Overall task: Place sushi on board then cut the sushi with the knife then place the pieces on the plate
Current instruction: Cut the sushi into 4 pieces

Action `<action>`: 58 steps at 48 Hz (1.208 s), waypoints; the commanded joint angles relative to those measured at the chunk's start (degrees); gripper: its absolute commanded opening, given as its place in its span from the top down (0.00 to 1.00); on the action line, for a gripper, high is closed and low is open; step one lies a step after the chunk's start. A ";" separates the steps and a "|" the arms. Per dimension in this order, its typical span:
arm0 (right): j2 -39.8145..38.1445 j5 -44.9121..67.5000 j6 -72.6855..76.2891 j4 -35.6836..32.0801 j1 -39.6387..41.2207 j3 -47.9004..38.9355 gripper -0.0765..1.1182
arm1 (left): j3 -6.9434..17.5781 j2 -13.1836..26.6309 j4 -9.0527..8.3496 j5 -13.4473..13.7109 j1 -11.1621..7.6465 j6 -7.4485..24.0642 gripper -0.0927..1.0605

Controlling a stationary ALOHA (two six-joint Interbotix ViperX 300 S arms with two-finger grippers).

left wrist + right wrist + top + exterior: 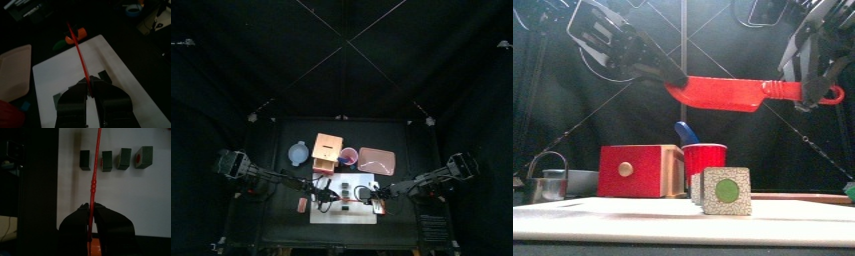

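Four sushi pieces (107,160) stand on the board (133,198) in a row running from its front edge toward its back. There are gaps between them, and the front piece shows a green centre.

The red knife (727,93) hangs level in the air above the row, well clear of it, with its flat side facing the table's front edge. The left gripper (87,86) is clamped narrow on the blade's tip end. The right gripper (91,208) is clamped narrow on the handle.

Behind the board's back edge is the box (640,170). The cup (704,165) stands just beside it on the right and holds a blue knife (684,133). The tray (376,160) lies bare toward the table's back right. The bowl (298,152) is toward the back left. The cutter (549,180) is near the table's left edge.
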State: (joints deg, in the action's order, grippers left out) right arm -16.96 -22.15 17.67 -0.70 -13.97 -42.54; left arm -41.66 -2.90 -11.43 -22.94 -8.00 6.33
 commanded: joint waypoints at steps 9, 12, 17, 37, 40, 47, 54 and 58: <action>-2.72 0.35 0.00 1.32 0.44 -0.44 0.56 | -2.29 -3.43 1.23 -11.16 1.41 0.18 0.18; -3.34 0.26 0.00 2.55 0.44 -1.05 0.56 | -3.16 -4.04 2.02 -13.71 1.85 0.26 0.17; -5.19 -1.32 0.09 7.03 0.53 -2.72 0.56 | -4.57 -4.48 2.11 -17.49 2.55 0.26 0.17; -14.24 -7.56 20.39 23.99 4.48 -10.20 0.55 | -4.57 -2.90 1.67 -20.57 2.99 0.53 0.17; -14.59 -7.56 26.10 24.52 4.13 -10.72 0.55 | -4.66 -2.64 1.76 -20.57 2.99 0.88 0.17; -13.54 -7.47 41.40 23.29 2.02 -11.69 0.55 | -4.92 -2.37 1.85 -20.57 2.99 1.67 0.17; -12.83 -7.73 53.79 18.11 0.35 -12.66 0.55 | -5.10 -2.29 1.85 -20.57 2.99 2.02 0.17; -12.66 -7.56 59.77 14.94 0.09 -12.83 0.55 | -5.10 -2.20 1.85 -20.57 2.99 2.11 0.17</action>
State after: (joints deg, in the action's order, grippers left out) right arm -29.36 -29.97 72.95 17.14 -13.62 -55.81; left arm -47.37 -4.83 -9.67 -42.98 -5.19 8.35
